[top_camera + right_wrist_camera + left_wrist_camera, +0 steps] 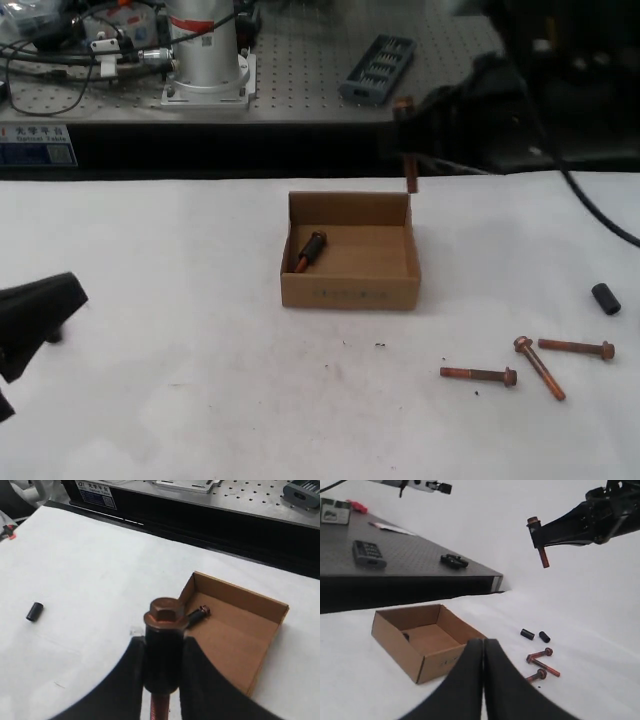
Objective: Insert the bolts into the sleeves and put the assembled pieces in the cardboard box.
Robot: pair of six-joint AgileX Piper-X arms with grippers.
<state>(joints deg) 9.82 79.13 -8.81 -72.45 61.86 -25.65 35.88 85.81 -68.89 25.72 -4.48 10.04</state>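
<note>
Jaws of the right gripper (164,655) pinch a sleeved bolt (164,616) above the cardboard box's (350,292) far right corner. The left gripper's (483,650) jaws press together, empty. The left wrist view shows two loose sleeves (527,634) right of the box, the high view one sleeve (605,298).

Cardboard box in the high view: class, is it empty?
No, one assembled bolt-and-sleeve piece lies on the floor of the cardboard box.

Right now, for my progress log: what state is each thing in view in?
Box: open, one assembled piece lying inside.
Right gripper: shut on a sleeved bolt, held in the air.
Left gripper: shut, empty.
Loose bolts: three, lying bare on the table.
Loose sleeves: three, lying empty.
</note>
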